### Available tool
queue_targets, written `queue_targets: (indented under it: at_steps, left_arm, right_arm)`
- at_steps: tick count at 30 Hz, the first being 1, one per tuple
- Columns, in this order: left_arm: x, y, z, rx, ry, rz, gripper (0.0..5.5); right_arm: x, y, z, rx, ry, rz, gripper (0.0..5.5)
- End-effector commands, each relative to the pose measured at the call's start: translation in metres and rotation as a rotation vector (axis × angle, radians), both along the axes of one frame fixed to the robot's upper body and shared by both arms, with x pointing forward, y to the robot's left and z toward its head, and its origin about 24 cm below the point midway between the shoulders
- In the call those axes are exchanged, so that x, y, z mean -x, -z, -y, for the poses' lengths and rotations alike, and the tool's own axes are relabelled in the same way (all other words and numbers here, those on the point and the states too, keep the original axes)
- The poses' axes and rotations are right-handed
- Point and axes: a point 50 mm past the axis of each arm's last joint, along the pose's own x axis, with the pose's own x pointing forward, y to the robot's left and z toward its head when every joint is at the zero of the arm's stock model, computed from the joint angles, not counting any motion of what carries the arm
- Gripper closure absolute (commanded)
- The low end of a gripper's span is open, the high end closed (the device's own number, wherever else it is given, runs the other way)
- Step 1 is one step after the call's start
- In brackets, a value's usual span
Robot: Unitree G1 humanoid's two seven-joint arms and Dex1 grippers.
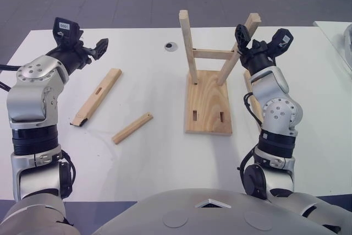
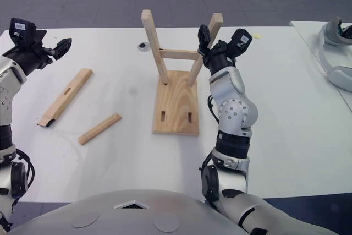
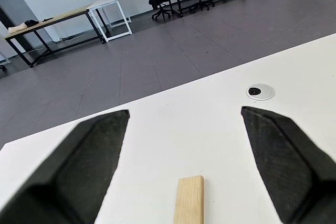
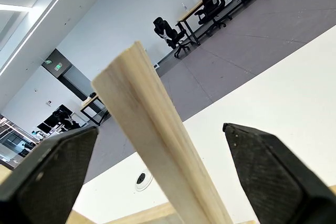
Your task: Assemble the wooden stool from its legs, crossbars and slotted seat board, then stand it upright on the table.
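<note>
Two legs [image 1: 187,48] joined by a crossbar [image 1: 213,54] stood in the far slots of the seat board [image 1: 208,108] at the centre, so we judged it half done. A loose leg [image 1: 97,97] and short bar [image 1: 132,127] lay unfitted at left. Our right gripper [image 1: 259,38] gaped around the right leg; the left gripper [image 1: 83,37] hung open and empty.

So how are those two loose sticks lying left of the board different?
The long stick is longer and wider than the short stick. The long stick has a slot near its middle; the short stick shows only a small dark mark near its far end. Both are pale wood, lie flat and slant the same way.
</note>
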Motion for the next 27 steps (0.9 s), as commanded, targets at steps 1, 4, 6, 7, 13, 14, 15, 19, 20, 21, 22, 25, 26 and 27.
queue_targets:
  at_steps: [1,4,6,7,13,14,15,19,20,21,22,25,26,27]
  left_arm:
    - [0.006,0.008,0.008,-0.004,0.081,-0.059,1.58]
    - [0.035,0.021,0.027,-0.037,0.364,-0.235,1.58]
    - [0.051,0.026,0.031,-0.075,0.488,-0.346,1.58]
    - [0.055,0.027,0.030,-0.092,0.514,-0.389,1.58]
    - [0.072,0.050,0.028,-0.056,0.642,-0.604,1.58]
    - [0.076,0.059,0.029,-0.055,0.657,-0.638,1.58]
    - [0.077,0.066,0.030,-0.044,0.660,-0.658,1.58]
    - [0.083,0.089,0.030,-0.064,0.662,-0.727,1.58]
    - [0.084,0.095,0.028,-0.104,0.653,-0.747,1.58]
    - [0.086,0.104,0.026,-0.146,0.643,-0.771,1.58]
    - [0.088,0.112,0.024,-0.187,0.641,-0.793,1.58]
    - [0.094,0.135,0.017,-0.296,0.617,-0.839,1.76]
    - [0.095,0.140,0.017,-0.294,0.616,-0.847,1.88]
    - [0.096,0.142,0.017,-0.276,0.618,-0.852,2.07]
  right_arm:
    - [0.003,0.002,0.001,0.027,-0.001,-0.003,1.07]
    - [0.003,0.005,0.002,0.034,-0.009,-0.014,1.07]
    - [0.004,0.007,0.003,0.030,-0.003,-0.018,1.07]
    - [0.005,0.007,0.003,0.028,0.000,-0.021,1.07]
    - [0.006,0.008,0.006,0.023,0.009,-0.027,1.07]
    - [0.005,0.008,0.006,0.024,0.006,-0.028,1.07]
    - [0.004,0.008,0.006,0.025,0.004,-0.029,1.07]
    - [0.002,0.006,0.005,0.029,-0.006,-0.025,1.07]
    - [0.001,0.005,0.006,0.030,-0.008,-0.024,1.07]
    - [0.001,0.004,0.006,0.032,-0.006,-0.022,1.07]
    - [0.000,0.004,0.006,0.033,-0.008,-0.021,1.07]
    - [-0.001,0.003,0.006,0.034,-0.009,-0.018,1.07]
    - [-0.002,0.003,0.006,0.033,-0.007,-0.017,1.07]
    - [-0.002,0.003,0.006,0.032,-0.004,-0.018,1.07]
